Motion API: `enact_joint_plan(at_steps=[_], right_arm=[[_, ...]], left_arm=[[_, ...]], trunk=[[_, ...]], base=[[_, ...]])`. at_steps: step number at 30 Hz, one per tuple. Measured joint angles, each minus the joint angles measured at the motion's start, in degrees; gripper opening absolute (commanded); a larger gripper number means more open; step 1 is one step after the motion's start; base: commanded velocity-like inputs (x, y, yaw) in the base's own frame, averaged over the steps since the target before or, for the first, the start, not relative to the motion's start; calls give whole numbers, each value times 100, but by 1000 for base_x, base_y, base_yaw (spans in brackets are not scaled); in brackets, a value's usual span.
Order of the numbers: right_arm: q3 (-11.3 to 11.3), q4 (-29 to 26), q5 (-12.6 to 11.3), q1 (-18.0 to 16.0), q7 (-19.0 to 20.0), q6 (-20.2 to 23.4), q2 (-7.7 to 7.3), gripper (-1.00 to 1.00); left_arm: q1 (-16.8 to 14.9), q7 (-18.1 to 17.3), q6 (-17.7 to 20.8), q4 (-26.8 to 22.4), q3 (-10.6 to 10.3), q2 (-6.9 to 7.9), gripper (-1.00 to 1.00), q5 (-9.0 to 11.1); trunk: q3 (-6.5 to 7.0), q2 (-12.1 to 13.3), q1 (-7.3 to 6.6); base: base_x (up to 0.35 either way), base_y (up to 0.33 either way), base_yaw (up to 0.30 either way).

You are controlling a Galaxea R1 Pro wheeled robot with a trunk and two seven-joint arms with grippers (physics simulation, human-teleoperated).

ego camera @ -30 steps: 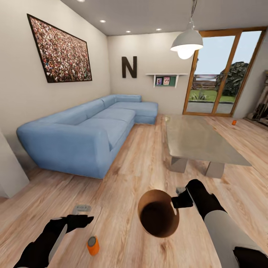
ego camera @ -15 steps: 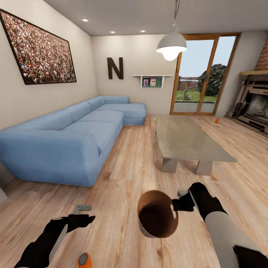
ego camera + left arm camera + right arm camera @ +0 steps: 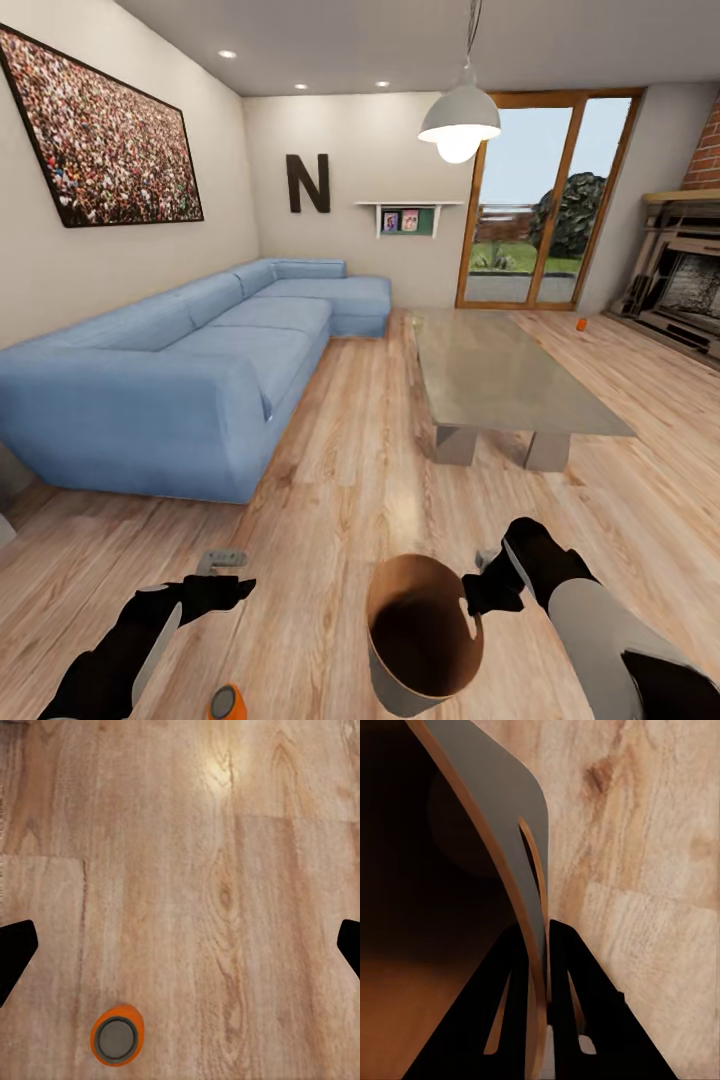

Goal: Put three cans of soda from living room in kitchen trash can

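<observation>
My right gripper (image 3: 478,590) is shut on the rim of the trash can (image 3: 425,640), a pale grey bin with a brown inside, held low over the wood floor. In the right wrist view its two fingers (image 3: 521,975) pinch the bin's wall (image 3: 502,810) from both sides. An orange-red can of soda (image 3: 227,703) stands upright on the floor just below my left gripper (image 3: 222,575), which is open and holds nothing. The left wrist view looks down on that can (image 3: 116,1039), off to one side of the gap between the fingertips (image 3: 15,952). Another orange can (image 3: 581,323) stands far off by the fireplace.
A blue corner sofa (image 3: 180,370) runs along the left wall. The low grey table (image 3: 500,375) stands ahead at centre right. A brick fireplace (image 3: 690,280) is at the far right, and glass doors (image 3: 530,230) are at the back. Open plank floor lies between sofa and table.
The view swung right earlier, then held still. My right arm has lowered the trash can and turned it more upright. The left arm has stayed put.
</observation>
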Motion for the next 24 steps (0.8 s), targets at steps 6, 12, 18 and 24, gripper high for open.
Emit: enact_joint_plan(at_steps=[6, 12, 18, 24], right_arm=[[-13, 96, -127, -91, -1, 19, -49, -100], [5, 107, -128, -125, 1, 25, -131, -100], [49, 108, -36, -127, -7, 4, -225, -100], [40, 100, -154, -128, -4, 33, -241, -100]], left_arm=[[-1, -7, -106, 1, -4, 0, 100, -1], [0, 0, -118, 1, -4, 0, 100, -22], [2, 32, -126, 0, -10, -8, 100, -51], [3, 28, -127, 1, -14, -9, 100, -59]], trunk=[[1, 0, 0], [1, 0, 0], [0, 0, 0], [1, 0, 0]], base=[[236, 203, 0], [177, 225, 0], [32, 45, 0], [-1, 5, 0]])
